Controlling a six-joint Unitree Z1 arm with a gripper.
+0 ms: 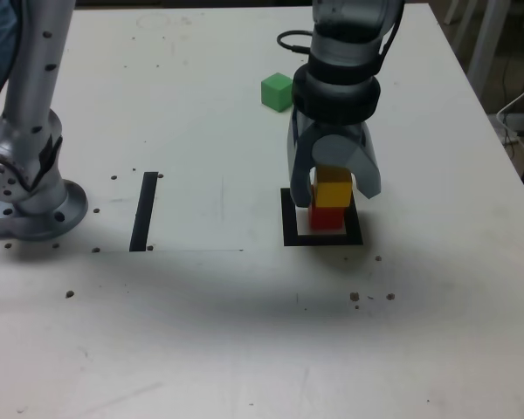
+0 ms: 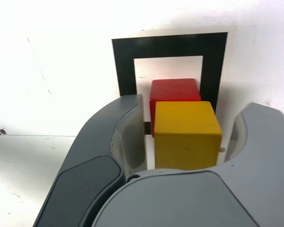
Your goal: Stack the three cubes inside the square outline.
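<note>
The gripper (image 1: 334,185) stands spread around the yellow cube (image 1: 333,193), with a gap on each side in the wrist view. This cube sits on the red cube (image 1: 327,218) inside the square outline (image 1: 289,229). The green cube (image 1: 277,91) lies on the desk (image 1: 201,332) at 11 o'clock from the stack, well apart.

Silver-grey arm (image 1: 35,105), black collar, curved grey jaws.

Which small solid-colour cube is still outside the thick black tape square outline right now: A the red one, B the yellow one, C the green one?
C: the green cube sits alone on the table, while the yellow cube rests on the red cube inside the square outline.
</note>
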